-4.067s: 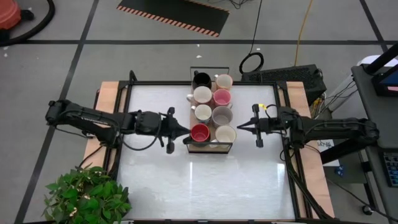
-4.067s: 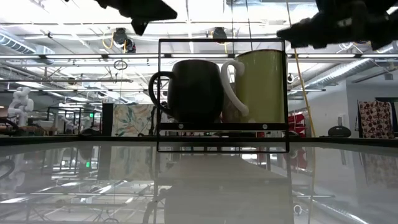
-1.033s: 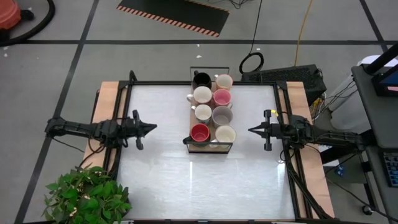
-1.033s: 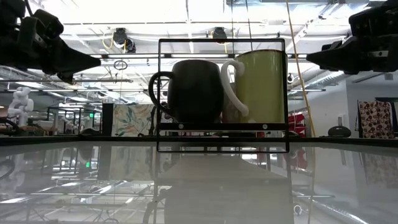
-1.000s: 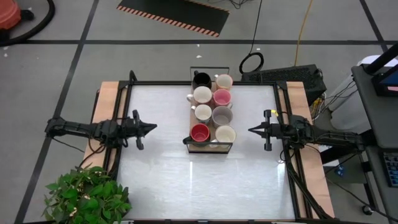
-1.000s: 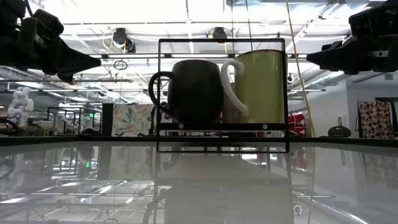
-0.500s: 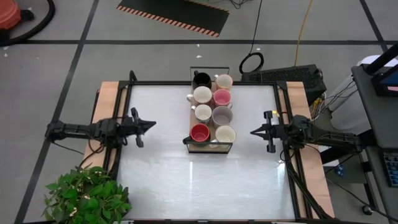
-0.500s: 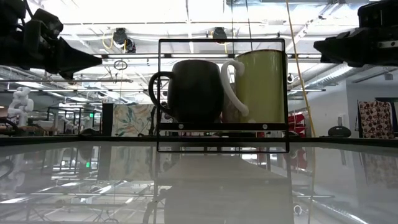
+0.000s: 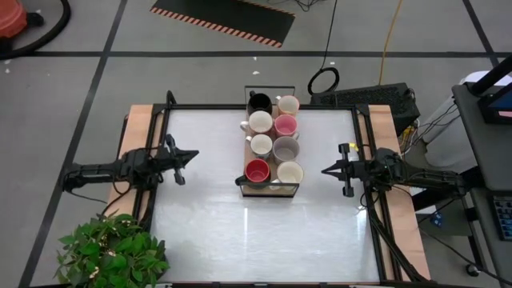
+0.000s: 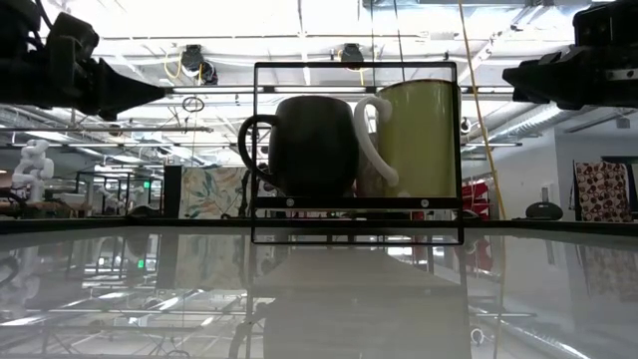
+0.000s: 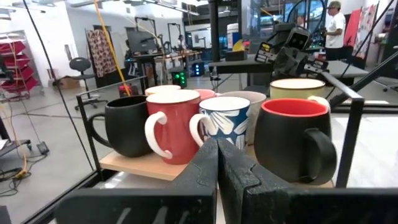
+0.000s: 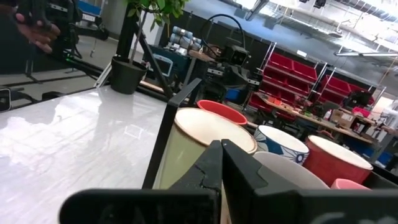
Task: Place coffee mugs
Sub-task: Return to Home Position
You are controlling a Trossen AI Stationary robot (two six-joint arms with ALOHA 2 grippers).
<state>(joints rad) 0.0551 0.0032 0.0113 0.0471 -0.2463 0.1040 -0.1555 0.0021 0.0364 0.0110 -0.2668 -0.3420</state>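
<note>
**Coffee mugs [image 9: 261, 145] lined up on the tray, both claws clenched on nothing**

Eight mugs stand upright in two rows of four on the long wooden tray [image 9: 268, 190] with its black wire frame, at the middle of the white table [image 9: 240, 240]. From above, the far pair is the black mug [image 9: 258, 102] and a cream one. The near pair is the red-lined mug [image 9: 257, 170] and the cream-lined mug [image 9: 290, 173]. A pink mug [image 9: 286, 125] and a grey mug [image 9: 286, 148] sit between them in the right-hand row, with two white ones beside them on the left. From table height the red-lined mug shows a dark outside. The cream-lined mug is yellow-green outside, with its white handle turned toward its dark neighbour.

The left gripper [image 9: 194, 154] hangs over the table's left side, well apart from the tray, with its tips pointing at it. In its wrist view the fingers [image 11: 202, 171] press together around nothing. The right gripper [image 9: 324, 170] hangs over the right side, also aimed at the tray and well apart from it. Its fingers [image 12: 208, 168] are likewise closed and empty.
</note>
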